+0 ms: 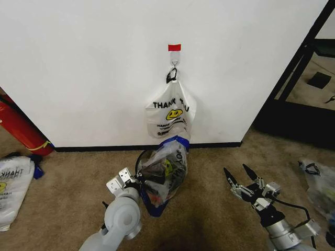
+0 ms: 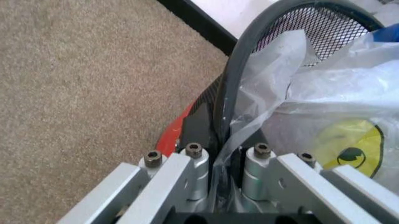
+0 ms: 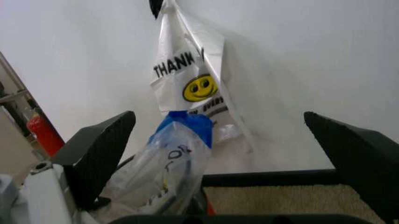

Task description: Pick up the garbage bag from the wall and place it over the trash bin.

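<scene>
my left end effector (image 2: 218, 184) pinches the garbage bag (image 1: 166, 170) against the trash bin (image 2: 234, 88) rim; my right end effector (image 1: 239, 181) is wide beside them.

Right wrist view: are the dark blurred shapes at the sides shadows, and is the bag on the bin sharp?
Right wrist view: those are the right gripper's own open fingers, blurred. The garbage bag is soft; the hanging bag reads sharper.

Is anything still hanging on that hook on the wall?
Yes, a white "THANK YOU" smiley bag hangs from the hook under the red tape.
</scene>
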